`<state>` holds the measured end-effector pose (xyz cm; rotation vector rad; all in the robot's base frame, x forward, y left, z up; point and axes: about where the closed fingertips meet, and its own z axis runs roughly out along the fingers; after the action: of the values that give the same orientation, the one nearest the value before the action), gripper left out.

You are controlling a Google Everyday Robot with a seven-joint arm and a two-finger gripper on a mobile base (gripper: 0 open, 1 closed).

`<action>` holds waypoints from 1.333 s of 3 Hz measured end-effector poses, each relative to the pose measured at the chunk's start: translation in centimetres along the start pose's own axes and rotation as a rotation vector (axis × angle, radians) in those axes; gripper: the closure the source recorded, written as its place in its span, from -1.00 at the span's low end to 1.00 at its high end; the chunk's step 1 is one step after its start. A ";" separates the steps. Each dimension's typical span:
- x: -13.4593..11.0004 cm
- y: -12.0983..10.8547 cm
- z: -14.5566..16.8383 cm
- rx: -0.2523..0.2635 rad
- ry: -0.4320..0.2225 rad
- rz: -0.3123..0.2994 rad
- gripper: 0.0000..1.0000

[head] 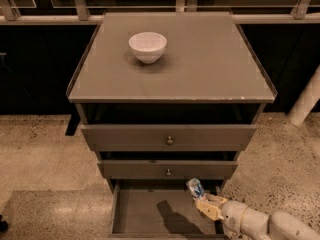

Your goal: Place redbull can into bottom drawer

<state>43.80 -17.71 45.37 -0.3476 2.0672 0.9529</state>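
Note:
The bottom drawer (145, 214) is pulled open at the foot of the cabinet, a shallow tray with a bare floor. My gripper (207, 205) comes in from the lower right on a white arm and is shut on the redbull can (195, 188). The can is blue and silver, tilted, and held just above the drawer's right side, below the middle drawer front. Its shadow falls on the drawer floor.
A white bowl (147, 46) stands on the cabinet top (200, 64). Two upper drawers (170, 137) with small round knobs are shut above the open one. A white post (307, 101) stands at the right. Speckled floor surrounds the cabinet.

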 end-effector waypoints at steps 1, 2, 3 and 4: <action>4.1 -2.0 2.8 -0.042 0.100 0.022 1.00; 9.4 -5.1 6.9 -0.068 0.209 0.037 1.00; 9.4 -5.1 6.9 -0.068 0.209 0.037 1.00; 10.2 -7.1 8.8 -0.059 0.198 0.021 1.00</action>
<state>46.12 -15.25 30.52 -0.4677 2.2280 1.0290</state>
